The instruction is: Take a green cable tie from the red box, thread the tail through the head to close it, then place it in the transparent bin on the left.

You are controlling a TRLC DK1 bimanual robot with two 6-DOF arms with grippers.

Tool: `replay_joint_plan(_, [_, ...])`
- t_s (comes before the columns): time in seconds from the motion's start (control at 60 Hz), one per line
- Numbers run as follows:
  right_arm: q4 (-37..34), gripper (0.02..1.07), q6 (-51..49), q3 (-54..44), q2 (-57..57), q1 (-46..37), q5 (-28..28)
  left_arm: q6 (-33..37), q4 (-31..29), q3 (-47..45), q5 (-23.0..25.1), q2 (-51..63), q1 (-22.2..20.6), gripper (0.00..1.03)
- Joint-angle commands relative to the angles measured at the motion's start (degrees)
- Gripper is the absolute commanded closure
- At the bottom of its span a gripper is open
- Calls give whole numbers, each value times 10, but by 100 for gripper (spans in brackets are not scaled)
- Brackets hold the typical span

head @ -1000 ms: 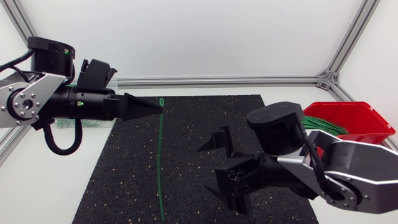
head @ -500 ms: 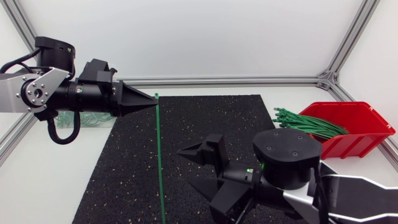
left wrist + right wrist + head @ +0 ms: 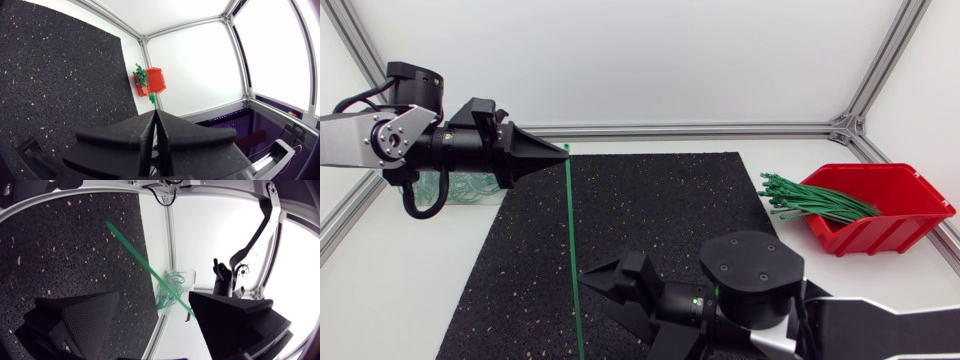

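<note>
The left gripper [image 3: 563, 151] is found over the far left corner of the black mat [image 3: 650, 210], its two fingers pressed together on one end of a green cable tie [image 3: 572, 250]. From that grip the tie runs in a straight line across the left part of the mat toward the near edge of the table [image 3: 400, 290]; whether its free end touches the mat cannot be told. In the left wrist view the fingers are seen closed flat against each other, with a sliver of green showing between them at the tips. The right gripper [image 3: 605, 300] is placed low over the near part of the mat, just beside the tie, with its fingers spread wide. In the right wrist view the tie is seen passing slantwise through the gap between those fingers, and neither finger is seen to touch it. The red box [image 3: 885, 230] is set on the table at the right, beyond the mat's edge, and a bundle of green ties [image 3: 815, 198] is stacked in it, the ends jutting over its left rim. The clear bin [image 3: 465, 190] stands at the far left, beside the mat and partly hidden under the left arm; a few looped green ties are visible inside it.
</note>
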Motion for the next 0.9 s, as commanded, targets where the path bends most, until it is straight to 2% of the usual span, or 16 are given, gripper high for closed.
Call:
replay_joint_plan(0.0, [4, 7, -37, -15, -1, 6, -30, -17, 1, 21, 10, 21, 9, 100])
replay_joint_plan(0.083, [4, 13, -44, -16, -4, 6, -44, -19, 1, 27, 16, 36, 13, 100])
replay_joint_plan(0.267, [8, 17, -46, -14, -5, 12, -68, -25, 0, 29, 24, 47, 14, 100])
replay_joint_plan(0.367, [9, 25, -58, -16, -2, 18, -76, -25, 0, 29, 25, 48, 13, 100])
replay_joint_plan(0.883, [119, 24, -197, -8, 90, -9, -149, -17, -1, 25, 35, 51, 4, 100])
